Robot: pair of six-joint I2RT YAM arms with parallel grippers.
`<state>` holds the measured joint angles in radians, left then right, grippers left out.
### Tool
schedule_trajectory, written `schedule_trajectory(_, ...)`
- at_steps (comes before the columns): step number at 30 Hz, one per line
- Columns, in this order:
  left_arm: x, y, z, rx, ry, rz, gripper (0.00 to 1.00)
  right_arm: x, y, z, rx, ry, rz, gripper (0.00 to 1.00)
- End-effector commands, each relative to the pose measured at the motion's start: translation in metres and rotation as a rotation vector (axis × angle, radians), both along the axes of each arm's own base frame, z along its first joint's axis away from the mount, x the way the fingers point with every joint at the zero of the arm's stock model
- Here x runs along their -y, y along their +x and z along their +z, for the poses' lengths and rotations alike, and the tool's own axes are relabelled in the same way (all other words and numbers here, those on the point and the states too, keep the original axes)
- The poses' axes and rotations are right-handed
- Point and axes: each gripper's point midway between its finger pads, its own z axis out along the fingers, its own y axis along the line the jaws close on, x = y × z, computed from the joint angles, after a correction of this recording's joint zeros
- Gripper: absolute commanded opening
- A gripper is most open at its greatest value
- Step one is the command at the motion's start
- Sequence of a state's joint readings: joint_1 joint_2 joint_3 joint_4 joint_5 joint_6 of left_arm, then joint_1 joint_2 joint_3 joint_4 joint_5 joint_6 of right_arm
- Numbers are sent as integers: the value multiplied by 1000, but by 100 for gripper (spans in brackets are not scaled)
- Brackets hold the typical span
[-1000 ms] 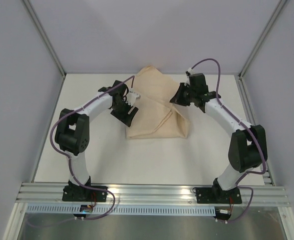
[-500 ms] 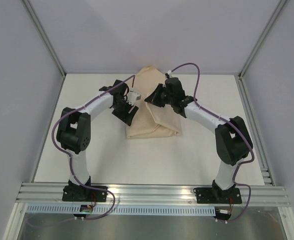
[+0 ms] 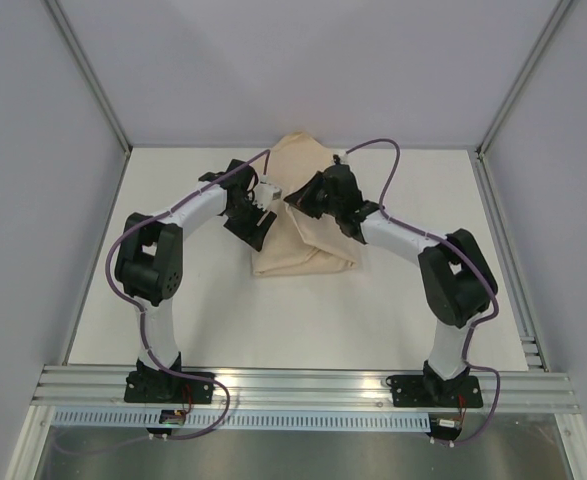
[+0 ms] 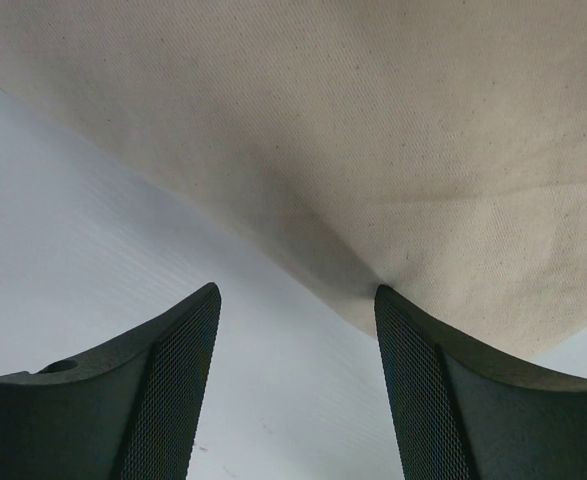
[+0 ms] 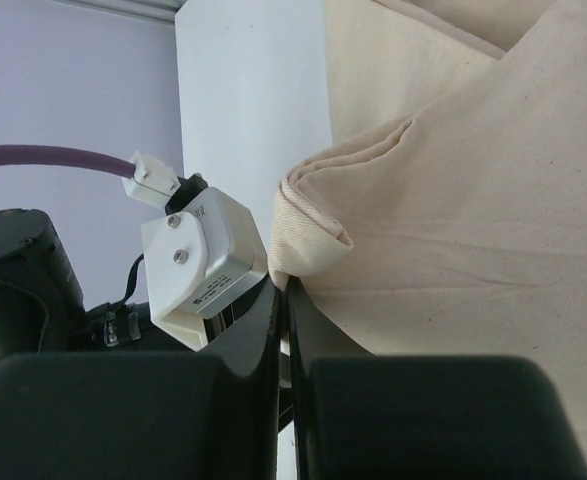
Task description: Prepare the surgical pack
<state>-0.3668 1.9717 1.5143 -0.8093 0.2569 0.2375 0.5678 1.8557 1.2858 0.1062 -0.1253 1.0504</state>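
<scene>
**A:** Where does the wrap lie?

**B:** Your wrap (image 3: 313,245) lies folded on the table (image 3: 273,320), past centre toward 12 o'clock. Its long axis runs from 12 to 6. A pointed corner aims at 12, and a straighter edge closes it off at 6.

**A:** What is my right gripper doing?

**B:** Your right gripper (image 3: 293,197) is clenched on a bunched fold of the wrap, over the bundle's 10 o'clock part. Its arm reaches in from 4 o'clock, across the cloth. In its wrist view the fingers (image 5: 253,345) meet with no gap, and the rolled fold sits right at their tips.

**A:** And the left?

**B:** Your left gripper (image 3: 256,228) is released, jaws apart, at the wrap's 9 o'clock edge. In its wrist view the wrap's edge runs slantwise just beyond the fingertips (image 4: 391,305). One tip meets that edge, and the other is over bare table.

**A:** How close are the two?

**B:** Near each other. The white camera box (image 5: 201,258) on your left wrist shows just beside the right fingers, with a purple cable (image 5: 43,160) plugged into it.
</scene>
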Motion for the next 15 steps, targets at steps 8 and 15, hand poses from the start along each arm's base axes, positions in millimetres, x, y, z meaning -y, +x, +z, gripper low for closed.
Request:
schedule_trajectory(8,15,30,11,115,-51,-23,72,-40,14,-33,-47,134,-8,3)
schedule_trajectory(15,10,24,28,124,-43,-35,74,-49,9,-44,-60,92,67,45)
